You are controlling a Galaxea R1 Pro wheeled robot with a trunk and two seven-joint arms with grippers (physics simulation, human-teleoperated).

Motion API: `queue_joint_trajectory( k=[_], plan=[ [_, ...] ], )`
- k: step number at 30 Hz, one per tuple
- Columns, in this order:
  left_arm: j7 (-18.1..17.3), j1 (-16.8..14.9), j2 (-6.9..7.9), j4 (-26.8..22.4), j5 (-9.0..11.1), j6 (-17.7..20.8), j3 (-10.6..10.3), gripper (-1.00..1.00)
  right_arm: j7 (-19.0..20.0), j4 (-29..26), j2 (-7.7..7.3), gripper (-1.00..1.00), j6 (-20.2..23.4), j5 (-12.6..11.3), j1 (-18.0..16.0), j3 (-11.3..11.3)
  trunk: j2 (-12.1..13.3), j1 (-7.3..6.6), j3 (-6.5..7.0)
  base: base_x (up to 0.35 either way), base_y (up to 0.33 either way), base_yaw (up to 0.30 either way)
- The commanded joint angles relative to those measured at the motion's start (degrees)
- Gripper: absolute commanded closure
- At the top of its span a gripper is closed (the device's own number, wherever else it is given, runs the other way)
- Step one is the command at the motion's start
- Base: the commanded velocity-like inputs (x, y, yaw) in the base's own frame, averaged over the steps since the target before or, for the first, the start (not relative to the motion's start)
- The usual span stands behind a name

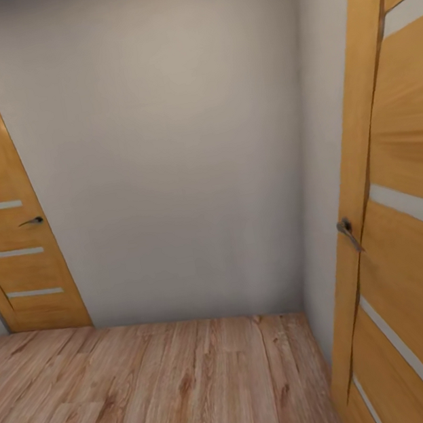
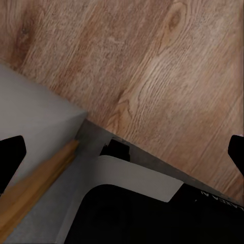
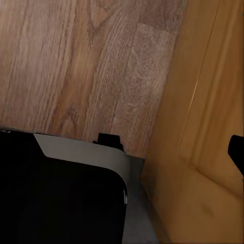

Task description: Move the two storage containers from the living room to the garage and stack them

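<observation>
- The head view looks down into a corner of a hallway: a plain grey-white wall (image 1: 173, 149) meets a light wood-plank floor (image 1: 153, 400).
- A honey-coloured wooden door with pale horizontal strips (image 1: 9, 218) stands shut at the far left, with a small dark lever handle (image 1: 32, 220).
- A second door of the same wood (image 1: 403, 207) stands very close at the right, with a dark metal handle (image 1: 347, 230) on its far edge (it looks swung partly open, though this is hard to judge).
- In the left wrist view, the left gripper (image 2: 122, 152) has dark fingertips at opposite edges of the picture, so its jaws are spread wide with nothing between them; below are planks, a grey wall corner and the robot's dark base (image 2: 152, 213).
- In the right wrist view, one dark fingertip (image 3: 237, 151) of the right gripper shows; its width cannot be told. Nothing is seen in its grasp; planks and the wooden door lie beyond.
- The two red-orange containers are not in sight, and where they are cannot be told.
- Judged step: the robot is travelling between rooms, seemingly empty-handed. The next move calls for steering clear of the close right door.
</observation>
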Motion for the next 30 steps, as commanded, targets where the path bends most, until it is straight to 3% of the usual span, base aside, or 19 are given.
queue_joint_trajectory(
  k=[1,30],
  plan=[
    [0.0,0.0,-0.01,0.0,0.0,-0.2,0.4,-1.0,0.0,0.2,0.03,-1.0,-0.3,-0.6,-0.1,0.5,0.0,0.04,-0.07,0.321,0.0,0.0],
    [0.1,0.0,-0.01,0.0,0.0,-0.1,0.4,-1.0,-0.3,0.2,0.08,-1.0,-0.3,-0.6,-0.1,0.7,0.0,0.04,-0.07,0.321,0.0,0.0]
  ],
)
